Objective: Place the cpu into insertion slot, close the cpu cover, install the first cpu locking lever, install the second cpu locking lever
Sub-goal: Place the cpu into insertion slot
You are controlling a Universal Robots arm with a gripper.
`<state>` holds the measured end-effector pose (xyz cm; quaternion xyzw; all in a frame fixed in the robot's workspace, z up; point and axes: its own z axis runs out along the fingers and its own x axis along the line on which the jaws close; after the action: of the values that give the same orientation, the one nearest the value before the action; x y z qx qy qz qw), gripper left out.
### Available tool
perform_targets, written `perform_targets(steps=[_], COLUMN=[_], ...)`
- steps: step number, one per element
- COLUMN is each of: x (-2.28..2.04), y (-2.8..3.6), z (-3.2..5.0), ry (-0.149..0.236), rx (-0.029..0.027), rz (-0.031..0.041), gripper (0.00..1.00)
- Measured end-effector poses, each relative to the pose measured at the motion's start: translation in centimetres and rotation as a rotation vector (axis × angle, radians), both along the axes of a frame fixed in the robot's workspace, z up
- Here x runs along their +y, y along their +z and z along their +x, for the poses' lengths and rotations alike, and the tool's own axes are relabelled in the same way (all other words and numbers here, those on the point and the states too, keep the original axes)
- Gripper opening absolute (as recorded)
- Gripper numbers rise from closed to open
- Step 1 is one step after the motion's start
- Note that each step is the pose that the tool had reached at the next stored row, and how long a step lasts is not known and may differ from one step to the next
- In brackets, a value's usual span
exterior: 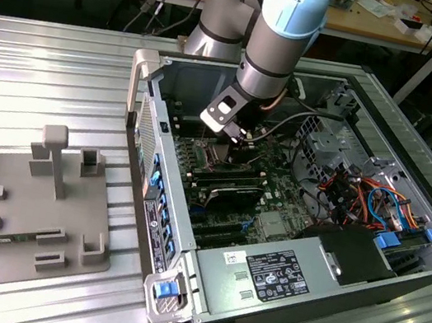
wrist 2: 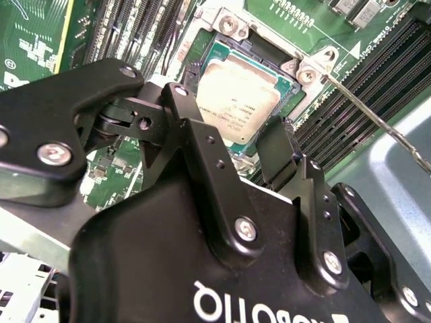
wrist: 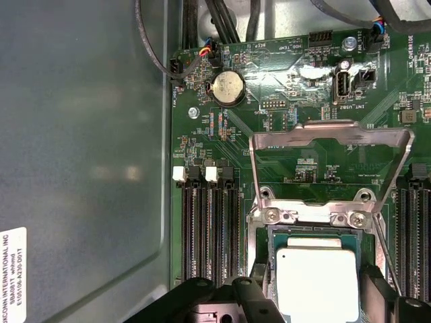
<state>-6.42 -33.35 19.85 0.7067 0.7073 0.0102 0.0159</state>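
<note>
The cpu, a small square chip with a silvery top, lies flat in the insertion slot on the green motherboard. It also shows in the second wrist view, the cpu inside the slot's silver rim. My gripper reaches down over it, and its two black fingers stand part open on either side of the chip. The cpu cover, a hollow silver frame, stands swung up on its hinge. A thin wire locking lever sticks out beside the slot. In the exterior view the gripper is low inside the computer case.
Long black memory slots run on both sides of the socket. The case's grey wall stands close by. Cables and drive bays sit toward the exterior view's right. A grey fixture tray lies outside the case.
</note>
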Motion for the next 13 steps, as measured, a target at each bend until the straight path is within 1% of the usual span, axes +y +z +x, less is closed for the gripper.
perform_targets(steps=[9,10,11,13], x=[0.0,-0.02,-0.01,-0.01], y=[0.0,0.03,0.02,0.01], z=[0.01,0.01,0.01,0.02], ry=[-0.003,-0.004,-0.004,-0.005], rx=[0.0,0.0003,0.0004,0.0002], rz=[-0.0001,-0.0012,-0.0007,-0.0003], gripper=[0.62,0.6,0.55,0.55])
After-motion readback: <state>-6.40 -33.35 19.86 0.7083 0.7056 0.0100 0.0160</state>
